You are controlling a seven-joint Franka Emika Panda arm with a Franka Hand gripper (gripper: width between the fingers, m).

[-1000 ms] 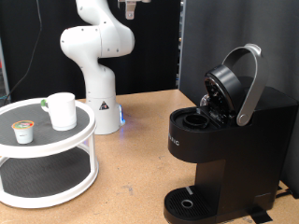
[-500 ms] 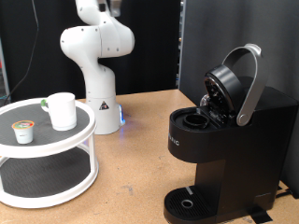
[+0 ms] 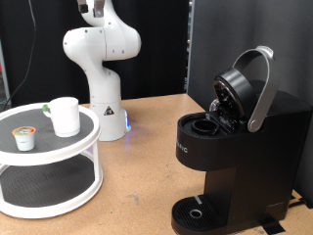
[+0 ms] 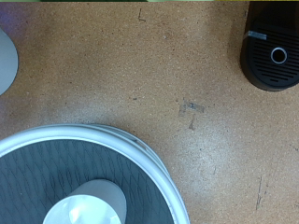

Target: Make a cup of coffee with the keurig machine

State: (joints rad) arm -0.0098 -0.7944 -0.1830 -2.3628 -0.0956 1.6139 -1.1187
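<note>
White cup (image 3: pixel 65 115) upright, handle facing exterior view's left.

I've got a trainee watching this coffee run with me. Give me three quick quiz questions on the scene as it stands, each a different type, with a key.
1. True or false: the keurig machine's lid is closed.
2. Multiple choice: the cup stands on A) the machine's drip base, B) the top tier of the round white stand, C) the bare table.
3. Fill in: the small item beside the cup is a green-lidded ____.

Key: 1 false, the lid is raised and the pod chamber is open. 2 B. 3 pod.

The gripper shows only at the top edge of the exterior view; the wrist view looks down on the stand, the cup and the machine's base.
</note>
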